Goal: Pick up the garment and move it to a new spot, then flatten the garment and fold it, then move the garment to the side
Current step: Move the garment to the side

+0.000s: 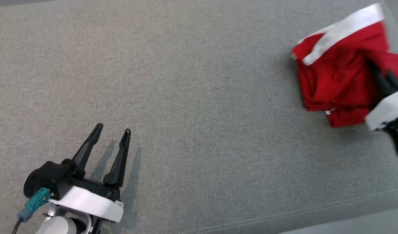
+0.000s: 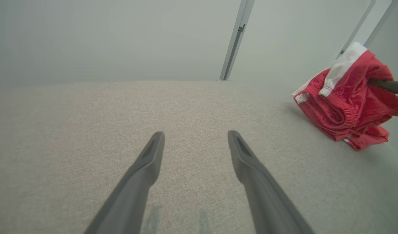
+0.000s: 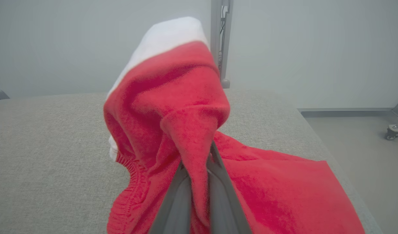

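Observation:
The garment is red with a white band, bunched up at the far right of the grey cloth-covered table. My right gripper is shut on a fold of it and holds it partly raised. In the right wrist view the red cloth drapes over both fingers, pinched between them. The left wrist view shows the garment hanging at the right with a dark finger in it. My left gripper stands open at the lower left, over bare table, nothing between its fingers.
The table's front edge runs along the bottom right, with floor beyond it. The right edge of the table lies close to the garment. A metal frame post stands behind the table. A caster wheel sits on the floor.

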